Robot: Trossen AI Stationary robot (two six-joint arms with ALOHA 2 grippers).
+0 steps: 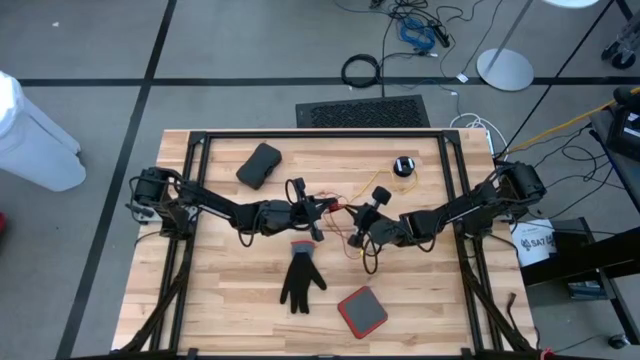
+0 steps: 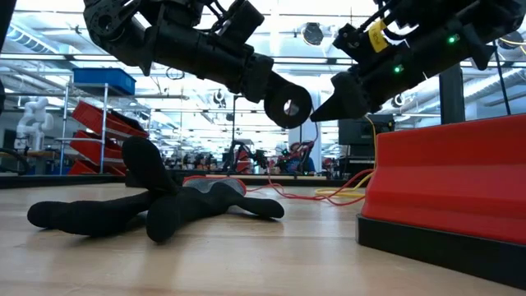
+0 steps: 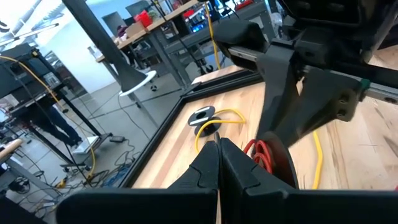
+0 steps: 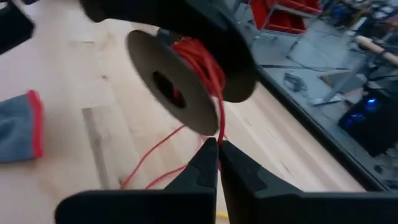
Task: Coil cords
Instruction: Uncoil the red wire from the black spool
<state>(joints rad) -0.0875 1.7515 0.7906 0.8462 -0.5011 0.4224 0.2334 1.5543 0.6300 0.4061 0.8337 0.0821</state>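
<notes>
A small black spool (image 4: pixel 171 84) wound with red cord (image 4: pixel 208 62) hangs clear of the table at the tips of my left gripper (image 3: pixel 217 149), which is shut. My right gripper (image 4: pixel 219 146) is shut on the red cord right beside the spool. In the low view the spool (image 2: pixel 288 105) sits between the two arms' ends. Loose red cord (image 4: pixel 146 165) trails down onto the table. A yellow cord (image 3: pixel 224 115) lies looped on the table beside a black round puck (image 1: pixel 403 165) near the far edge. My left gripper carries the spool (image 3: pixel 273 158) clear of the table, roughly level, coming from the table's left. Its own fingers hide the place of contact, so which part it has cannot be told. My right gripper pinches a single strand of red cord (image 4: pixel 219 127) between its fingertips, where it leaves the spool. The fingers come from the table's right, slanting slightly down. Below them the strand runs slack to the table.
A black glove (image 1: pixel 300 280) with a grey cuff lies near the middle. A red-edged grey square pad (image 1: pixel 362 310) sits nearer the front, and a black pouch (image 1: pixel 258 165) lies at the far left. A black frame (image 1: pixel 320 134) borders the tabletop.
</notes>
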